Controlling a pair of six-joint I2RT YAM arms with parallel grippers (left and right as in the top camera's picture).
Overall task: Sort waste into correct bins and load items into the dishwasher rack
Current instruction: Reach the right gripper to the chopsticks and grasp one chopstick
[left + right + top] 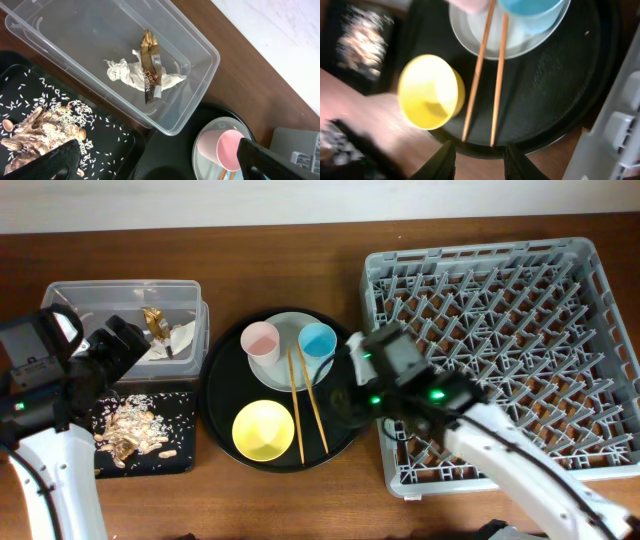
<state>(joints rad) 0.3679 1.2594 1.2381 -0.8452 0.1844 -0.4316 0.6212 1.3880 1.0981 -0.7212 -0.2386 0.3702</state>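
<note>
I saw my right claw, fingers apart and empty, just off the near ends of the chopsticks. These lay across the plate and round black tray, beside the yellow bowl. The rack edge crowded one side. My left claw gaped near the clear box, which contained tissue and gold wrapper. Scraps covered the flat black tray.

the left arm and the right arm had white links, black wrist housings and small green lights.
</note>
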